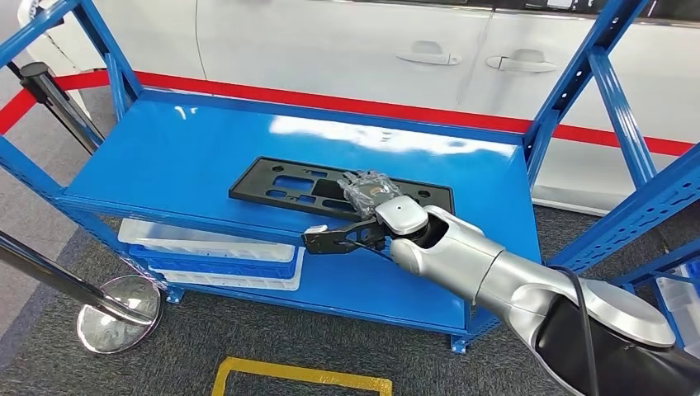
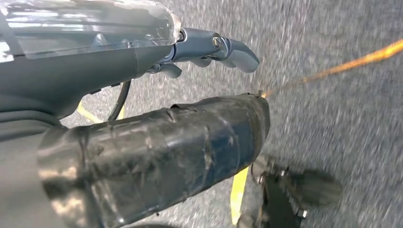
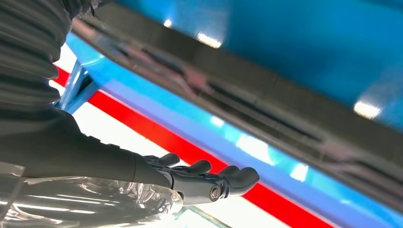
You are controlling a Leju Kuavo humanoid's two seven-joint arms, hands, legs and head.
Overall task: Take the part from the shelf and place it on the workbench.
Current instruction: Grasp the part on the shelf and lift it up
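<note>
Silver right arm reaching from lower right, right hand [image 1: 373,198] fingers spread flat over flat black rectangular plastic part [image 1: 285,183], lying mid-frame on blue metal shelf [image 1: 173,148], left hand [image 2: 209,47] open, empty.

The blue shelf [image 1: 173,157] carries a flat black part [image 1: 281,183] on its top level, lying lengthwise directly under the right hand [image 1: 376,198]. On the lower level, below and left of that hand, lie white trays [image 1: 206,247].
</note>
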